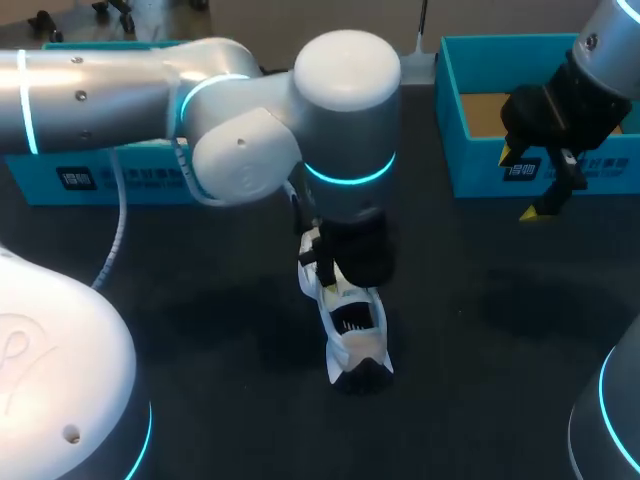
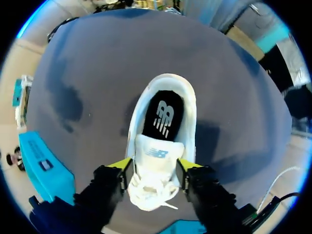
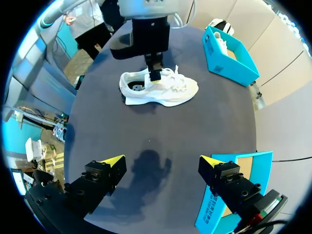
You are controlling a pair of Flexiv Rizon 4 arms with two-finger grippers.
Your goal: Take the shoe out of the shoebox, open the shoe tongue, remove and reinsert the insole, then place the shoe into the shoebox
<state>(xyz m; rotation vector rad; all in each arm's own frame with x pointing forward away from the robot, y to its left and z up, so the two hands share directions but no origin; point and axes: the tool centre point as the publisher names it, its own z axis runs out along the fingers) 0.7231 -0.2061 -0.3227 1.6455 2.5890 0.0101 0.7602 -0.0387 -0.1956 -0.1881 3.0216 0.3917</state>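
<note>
Far right of shoe (image 1: 355, 335), open shoebox (image 1: 482, 165)

A white sneaker (image 1: 352, 325) is seen upright on its sole near the middle of the dark table, heel turned toward the near edge. It is clasped at the laced midfoot from both sides by the left gripper (image 2: 153, 165). A black insole (image 2: 163, 117) with a pale logo is seated flat inside the shoe opening. The white tongue (image 2: 159, 152) is raised just behind the loose white laces (image 2: 151, 192). An open teal shoebox (image 1: 480, 170) with a brown cardboard floor is set at the far right, well apart from the sneaker. A second teal box (image 1: 90, 180) is placed at the far left.
</note>
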